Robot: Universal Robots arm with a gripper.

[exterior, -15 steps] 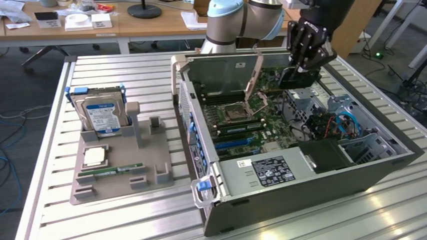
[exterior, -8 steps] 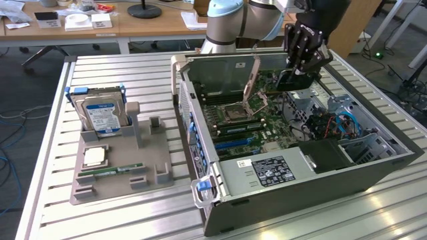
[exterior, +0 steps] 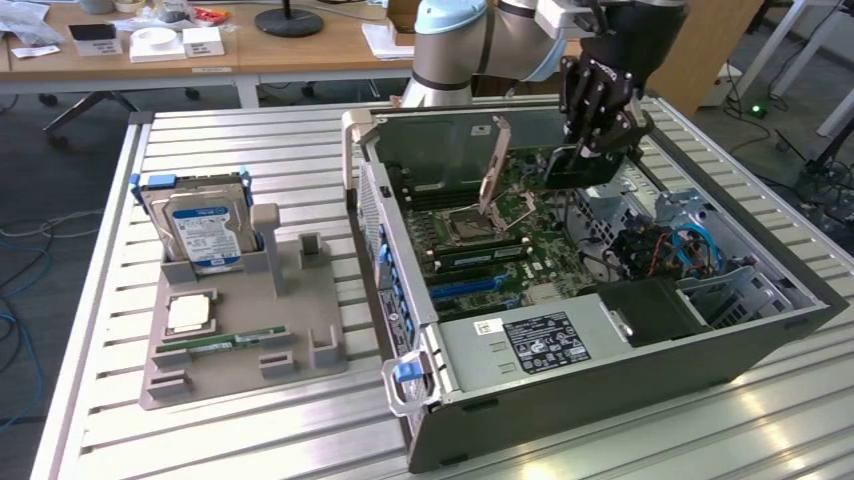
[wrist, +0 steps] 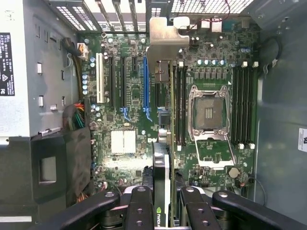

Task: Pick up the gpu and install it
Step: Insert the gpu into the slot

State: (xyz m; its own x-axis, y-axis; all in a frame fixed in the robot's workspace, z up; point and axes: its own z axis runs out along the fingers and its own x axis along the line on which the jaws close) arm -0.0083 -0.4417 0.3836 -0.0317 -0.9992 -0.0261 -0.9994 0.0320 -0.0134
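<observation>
The jaws are clenched on the gpu [wrist: 160,163]. In the wrist view we see 2 black fingers [wrist: 139,206] on one side of it and 2 on the other, and the card stands on its thin edge between them. The gripper [exterior: 594,150] points down into the open case [exterior: 747,345], near its far wall.

The gpu [exterior: 581,168] hangs over the green board [exterior: 534,255], inside the case. Its silver bracket [wrist: 165,43] is at the end next to the case wall with the long slits. In the wrist view the card runs along just beside a blue slot [wrist: 145,81]. We cannot tell if the card touches the board.

The socket [wrist: 209,112] lies on the other side of the card from the blue slot. Its metal frame is flipped up in the exterior view. A gray box with a black label [exterior: 534,345] sits at the near end of the case.

The case lies on its side on a table [exterior: 267,150] made of metal slats. On the exterior view's left, well apart from the gripper, a gray holder [exterior: 240,370] lies on the table. A silver drive [exterior: 200,230] with a blue and white label stands upright in it. In front of the drive lie 1 square chip [exterior: 187,312] and 1 thin green stick [exterior: 220,342], each in its own place in the holder.
</observation>
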